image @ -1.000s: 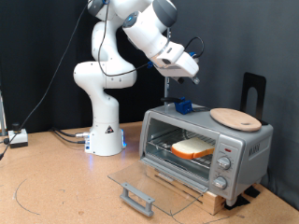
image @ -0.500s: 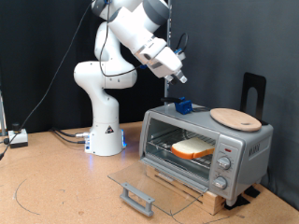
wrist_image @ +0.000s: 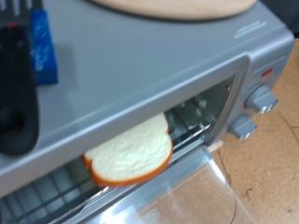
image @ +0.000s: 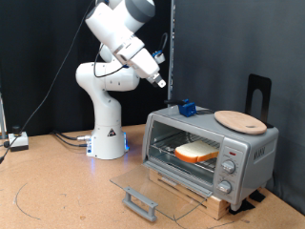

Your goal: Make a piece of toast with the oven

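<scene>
The silver oven (image: 212, 143) stands at the exterior view's right with its glass door (image: 143, 183) folded down flat and open. The piece of toast (image: 197, 151) lies on the wire rack inside. In the wrist view the toast (wrist_image: 131, 154) shows through the oven's (wrist_image: 131, 79) opening, with the knobs (wrist_image: 260, 96) and red light (wrist_image: 271, 70) on the panel. My gripper (image: 159, 81) hangs in the air above and to the exterior view's left of the oven, holding nothing that shows. A dark finger (wrist_image: 14, 93) shows at the wrist view's edge.
A round wooden board (image: 240, 120) and a small blue object (image: 188, 109) lie on the oven's top. A black stand (image: 258, 95) rises behind the oven. The door handle (image: 140, 202) juts towards the front. The robot base (image: 108, 134) stands to the left.
The arm has swung to the exterior view's left, carrying the gripper along. The toast and the door have not moved.
</scene>
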{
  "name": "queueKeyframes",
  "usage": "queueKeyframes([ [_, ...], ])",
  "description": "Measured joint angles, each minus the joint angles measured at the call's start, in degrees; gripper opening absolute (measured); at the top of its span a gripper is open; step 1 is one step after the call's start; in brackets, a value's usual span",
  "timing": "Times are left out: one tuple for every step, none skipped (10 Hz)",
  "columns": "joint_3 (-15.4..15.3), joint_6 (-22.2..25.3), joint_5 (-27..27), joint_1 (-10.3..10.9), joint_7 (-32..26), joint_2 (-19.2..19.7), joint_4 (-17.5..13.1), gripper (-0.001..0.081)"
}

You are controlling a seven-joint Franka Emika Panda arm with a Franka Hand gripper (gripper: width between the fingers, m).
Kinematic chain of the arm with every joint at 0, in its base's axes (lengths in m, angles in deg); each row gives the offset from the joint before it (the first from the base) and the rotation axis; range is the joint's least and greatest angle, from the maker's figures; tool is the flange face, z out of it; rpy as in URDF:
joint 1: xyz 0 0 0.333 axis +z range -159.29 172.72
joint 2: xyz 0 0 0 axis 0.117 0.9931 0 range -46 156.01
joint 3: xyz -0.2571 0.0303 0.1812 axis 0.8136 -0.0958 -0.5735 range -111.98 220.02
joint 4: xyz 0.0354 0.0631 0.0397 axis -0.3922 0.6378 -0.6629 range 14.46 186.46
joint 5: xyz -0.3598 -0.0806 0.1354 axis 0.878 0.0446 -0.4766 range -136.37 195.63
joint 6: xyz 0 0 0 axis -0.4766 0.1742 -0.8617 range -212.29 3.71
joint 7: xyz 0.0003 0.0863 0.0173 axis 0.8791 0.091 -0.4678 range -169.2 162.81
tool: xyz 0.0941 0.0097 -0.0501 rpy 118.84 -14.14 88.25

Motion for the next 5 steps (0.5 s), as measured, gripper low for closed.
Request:
queueKeyframes([
  [1.69,0.65,2.02,-1.0,-1.24,1.44,-0.75,0.0807],
  [3.2,1.37,3.65,-1.85,-2.55,3.08,-1.6,0.0807],
  [4.29,2.6,4.43,-2.26,-3.56,5.71,-3.19,0.0807],
  [4.09,2.38,4.42,-2.25,-3.55,5.57,-3.04,0.0807],
  [3.63,3.4,4.58,-2.6,2.84,5.76,-3.05,0.0807],
])
